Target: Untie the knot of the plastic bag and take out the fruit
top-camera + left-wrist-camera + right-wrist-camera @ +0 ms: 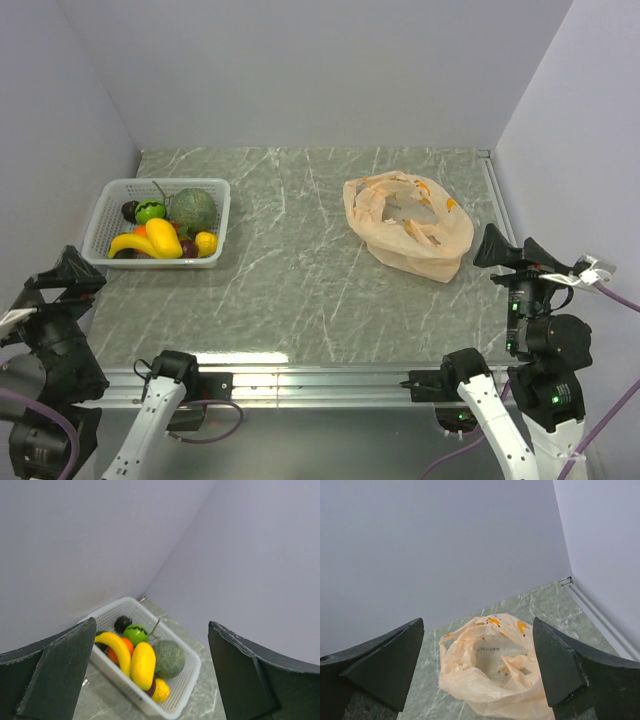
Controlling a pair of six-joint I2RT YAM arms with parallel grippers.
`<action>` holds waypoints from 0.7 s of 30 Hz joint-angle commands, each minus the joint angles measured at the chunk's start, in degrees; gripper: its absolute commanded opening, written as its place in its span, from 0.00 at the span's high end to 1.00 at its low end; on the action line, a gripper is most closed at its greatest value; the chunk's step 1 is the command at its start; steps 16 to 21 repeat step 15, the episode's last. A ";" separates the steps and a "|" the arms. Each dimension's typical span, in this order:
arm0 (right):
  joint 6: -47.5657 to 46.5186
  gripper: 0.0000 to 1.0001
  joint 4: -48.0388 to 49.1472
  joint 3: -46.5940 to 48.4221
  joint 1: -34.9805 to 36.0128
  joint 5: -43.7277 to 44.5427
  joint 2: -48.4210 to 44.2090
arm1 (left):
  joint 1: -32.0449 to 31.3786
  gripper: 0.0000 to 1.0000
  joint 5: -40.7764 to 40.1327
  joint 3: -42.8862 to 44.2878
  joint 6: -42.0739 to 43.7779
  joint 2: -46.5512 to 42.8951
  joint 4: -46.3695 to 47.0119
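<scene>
Sagging open, plastic bag (pixel 408 225) is seeming thin, light, slippery | its rim is offering likeliest pinch | left gripper (pixel 152 624), right gripper (pixel 478 622): jaws gaping, empty.

The bench (pixel 300 270) is grey-green like marble, streaked with thin white veins. The plastic bag (pixel 408 228) is a pale, see-through orange, with brighter orange blotches towards its far side and a little dark print on the film. The basket (pixel 100 215) is white, its walls a fine lattice. In it the banana (pixel 128 243) and the plump piece (pixel 163 238) are strong yellow, and the small lump (pixel 205 243) is yellow too. The melon (pixel 193 210) is dull grey-green, and the round green fruit (pixel 150 212) is bright with black marks. The dark fruit (pixel 129 210) is near-black purple, and the orange fruit (pixel 119 655) shows red-orange. The left pincer (pixel 80 272) and right pincer (pixel 510 245) are matt black. The walls (pixel 320 70) are pale lilac-grey.
</scene>
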 commanded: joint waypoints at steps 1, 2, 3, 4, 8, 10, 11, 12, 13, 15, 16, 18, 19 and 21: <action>-1.51 0.04 2.63 -0.94 -0.11 -0.54 0.26 | -0.07 0.01 -0.44 -2.91 3.12 -3.94 10.89; -1.69 0.04 3.16 -1.38 -0.11 -0.63 -0.01 | -0.15 0.01 0.09 -3.96 3.21 -4.21 11.51; -1.86 0.04 3.42 -1.64 -0.11 -0.72 -0.10 | -0.07 0.01 0.10 -4.32 2.78 -4.21 11.69; -1.86 0.04 3.60 -1.91 -0.11 -0.89 -0.01 | -0.07 0.01 -0.17 -4.67 2.43 -4.04 11.52; -1.86 0.03 3.25 -1.91 -0.02 -1.07 1.13 | -0.15 0.01 -0.34 -5.90 1.54 -2.72 10.99; -1.60 0.02 3.60 -2.00 -0.11 -1.07 1.57 | -0.15 0.01 -0.26 -6.34 1.54 -2.45 11.34; -1.51 0.02 3.78 -2.00 -0.11 -1.33 1.66 | -0.15 0.01 -0.34 -6.52 1.63 -2.45 11.69; -1.34 0.02 4.04 -2.08 -0.02 -1.33 1.84 | -0.15 0.01 -0.43 -6.69 1.89 -2.36 12.04; -1.42 0.02 4.30 -2.08 -0.11 -1.33 1.84 | -0.07 0.01 -0.52 -6.95 2.07 -2.54 12.39; -1.60 0.02 4.39 -2.26 -0.11 -1.42 2.27 | -0.07 0.01 -0.70 -7.66 1.90 -2.45 12.92; -1.60 0.02 4.39 -2.26 -0.11 -1.42 2.27 | -0.07 0.01 -0.70 -7.66 1.90 -2.45 12.92; -1.60 0.02 4.39 -2.26 -0.11 -1.42 2.27 | -0.07 0.01 -0.70 -7.66 1.90 -2.45 12.92; -1.60 0.02 4.39 -2.26 -0.11 -1.42 2.27 | -0.07 0.01 -0.70 -7.66 1.90 -2.45 12.92; -1.60 0.02 4.39 -2.26 -0.11 -1.42 2.27 | -0.07 0.01 -0.70 -7.66 1.90 -2.45 12.92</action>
